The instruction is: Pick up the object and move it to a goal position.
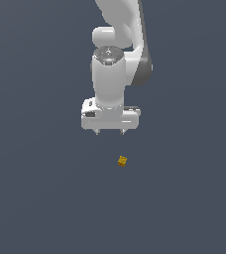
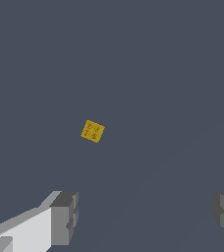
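The white arm hangs over a plain slate-grey tabletop (image 1: 40, 198), its upper links cut off by the top edge of the exterior view, so only the elbow, forearm, wrist and hand show. The gripper (image 1: 109, 132) points straight down with its jaws spread wide and nothing between them; in the exterior view only the two short tips poke out under the white hand body, too small to show any detail. In the wrist view the fingertips (image 2: 65, 216) show as grey blocks at opposite edges, the far one cropped by the frame so that only a sliver of it is seen. The cube (image 1: 122, 160) lies on the tabletop apart from the jaws, outside the gap between them and beyond the tips, closer to one finger than the other. It is a tiny yellow-orange thing, turned at an angle to the line of the jaws; darker marks on its top face show in the wrist view but are too blurred to read.
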`<state>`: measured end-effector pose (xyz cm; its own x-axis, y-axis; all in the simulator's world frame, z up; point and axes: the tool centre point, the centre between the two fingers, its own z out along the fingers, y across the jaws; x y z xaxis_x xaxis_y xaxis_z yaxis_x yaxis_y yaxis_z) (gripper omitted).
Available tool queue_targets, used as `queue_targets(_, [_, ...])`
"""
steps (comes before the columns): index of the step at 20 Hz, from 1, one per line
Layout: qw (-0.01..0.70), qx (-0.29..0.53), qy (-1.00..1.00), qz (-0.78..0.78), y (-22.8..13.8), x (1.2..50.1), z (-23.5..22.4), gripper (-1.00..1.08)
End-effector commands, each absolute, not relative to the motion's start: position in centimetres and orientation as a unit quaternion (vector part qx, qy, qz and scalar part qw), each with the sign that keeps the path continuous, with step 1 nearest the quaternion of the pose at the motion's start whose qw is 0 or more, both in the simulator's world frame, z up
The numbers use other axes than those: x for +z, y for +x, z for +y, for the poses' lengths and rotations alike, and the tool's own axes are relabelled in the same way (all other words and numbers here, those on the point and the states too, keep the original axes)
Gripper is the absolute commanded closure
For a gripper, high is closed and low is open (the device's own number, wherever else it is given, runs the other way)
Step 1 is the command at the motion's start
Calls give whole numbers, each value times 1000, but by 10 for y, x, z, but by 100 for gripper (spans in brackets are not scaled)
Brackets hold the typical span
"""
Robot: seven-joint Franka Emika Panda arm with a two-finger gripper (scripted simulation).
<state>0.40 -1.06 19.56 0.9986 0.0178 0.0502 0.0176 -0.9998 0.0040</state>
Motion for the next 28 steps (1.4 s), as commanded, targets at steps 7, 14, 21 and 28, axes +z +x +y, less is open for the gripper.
queue_targets(7, [5, 17, 999, 36, 1, 190, 10, -92])
queue_targets(14, [7, 15, 999, 49, -2, 189, 18, -92])
queue_targets(21, [4, 13, 1000, 22, 6, 177, 21, -92])
queue_targets(28, [0, 9, 999, -38, 21, 149, 28, -92])
